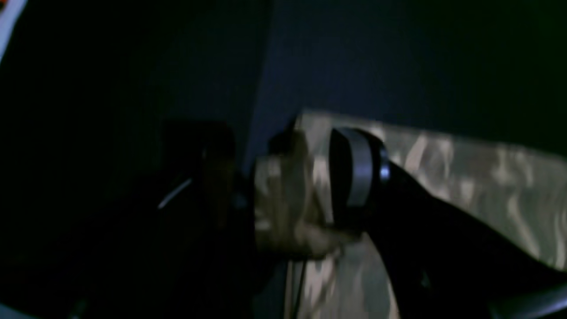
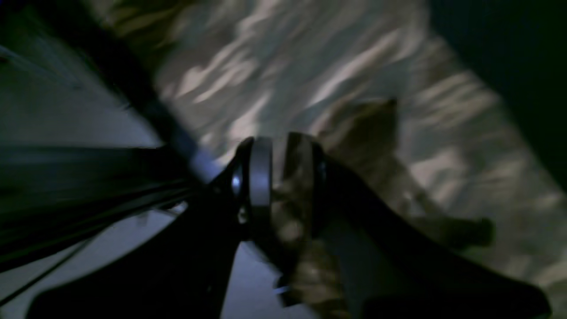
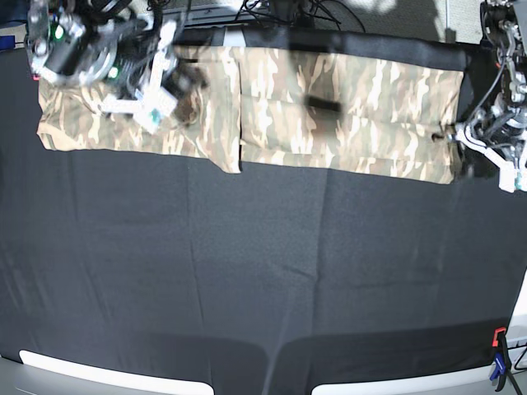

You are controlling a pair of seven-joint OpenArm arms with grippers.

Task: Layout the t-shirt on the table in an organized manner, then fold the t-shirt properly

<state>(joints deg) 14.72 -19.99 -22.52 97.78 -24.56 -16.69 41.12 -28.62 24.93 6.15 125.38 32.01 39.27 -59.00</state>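
The camouflage t-shirt [image 3: 346,99] lies as a long band across the far side of the black table [image 3: 263,271]. My left gripper [image 3: 453,133] is at the band's right end. In the left wrist view its jaws [image 1: 288,177] stand part open, with a loose bunch of the t-shirt [image 1: 487,186] between them. My right gripper [image 3: 183,89] is over the left part of the band. In the blurred right wrist view it [image 2: 288,177] is shut on a fold of the t-shirt [image 2: 310,66], which fills the narrow gap between the pads.
A red-and-black clamp and a blue clamp [image 3: 498,350] sit at the near right corner. White boards [image 3: 107,370] line the near edge. Cables [image 3: 280,12] run behind the far edge. A small dark mark [image 3: 323,104] shows on the middle of the shirt.
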